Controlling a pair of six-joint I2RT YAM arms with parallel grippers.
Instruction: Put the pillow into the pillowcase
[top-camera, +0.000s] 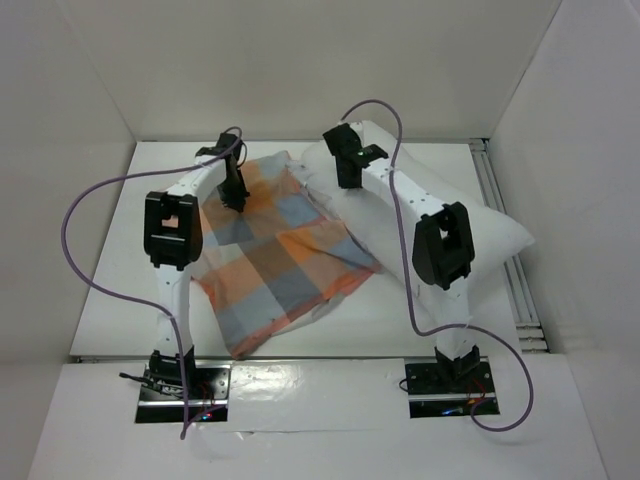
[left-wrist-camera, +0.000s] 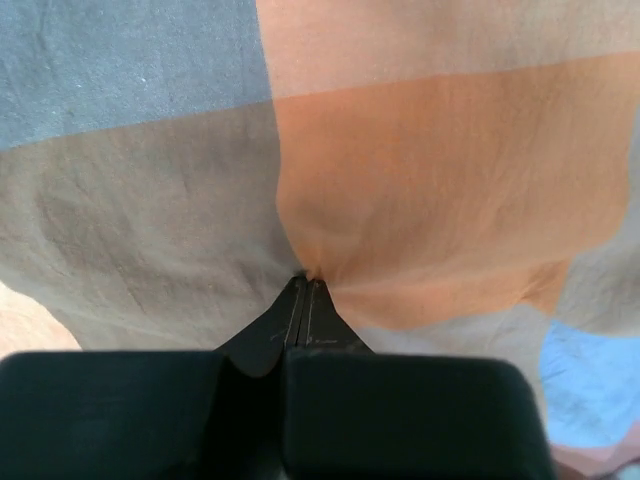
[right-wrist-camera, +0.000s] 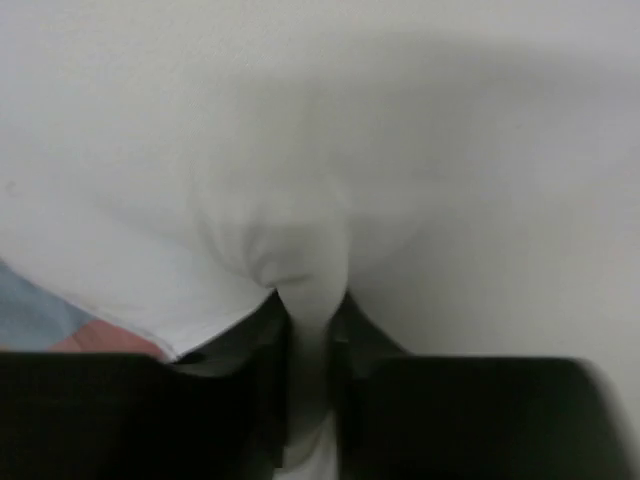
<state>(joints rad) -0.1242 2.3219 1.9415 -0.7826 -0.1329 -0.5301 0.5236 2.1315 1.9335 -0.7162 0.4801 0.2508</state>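
White walls box in a white table where the checked pillowcase lies spread at centre, its edge meeting the white pillow toward 3 o'clock. Only the wrist views show the grips. The left gripper, at 11 o'clock, is pinched tight on a pucker of orange pillowcase cloth, and the right gripper, at 12 o'clock, clamps a fold of pillow between slightly parted fingers.

Pinched tight: left gripper; slightly parted: right gripper.

1 pillow, 1 pillowcase (checked), 2 arms
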